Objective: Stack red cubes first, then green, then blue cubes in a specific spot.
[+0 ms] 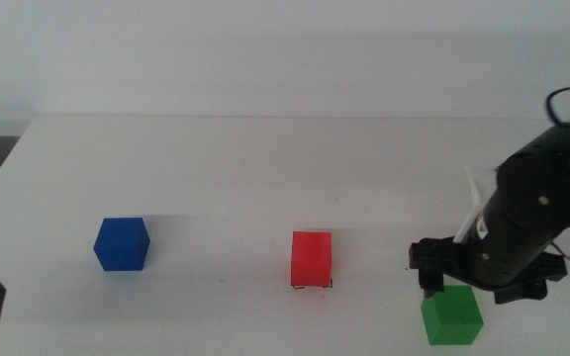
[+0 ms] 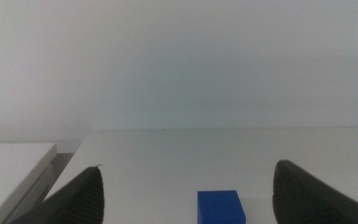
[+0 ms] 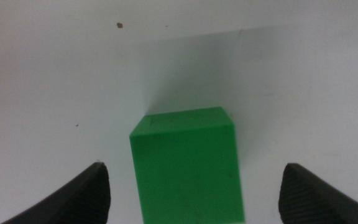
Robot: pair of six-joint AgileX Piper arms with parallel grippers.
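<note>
Green cube (image 1: 452, 316) sits at four o'clock of the red cube (image 1: 311, 259), which covers the marked spot; the blue cube (image 1: 122, 243) lies well apart at nine o'clock, bare table (image 1: 265, 168) between. Left gripper (image 2: 185, 205) waits, jaws spread. Right gripper (image 3: 194, 199) hangs open astride the green cube, seemingly light, rigid, best pinched on its side faces.

The red cube (image 1: 311, 258) stands upright on the white worktop (image 1: 265, 168), on the square spot (image 1: 327, 285) whose thin black corner marks peep out at its base. The green cube (image 1: 452, 318), a plain matte block of the same size, sits flat on the worktop well to the right of the red one and nearer the camera. The dark-blue cube (image 1: 122, 243) rests alone well apart on the left, one corner turned toward the viewer.
</note>
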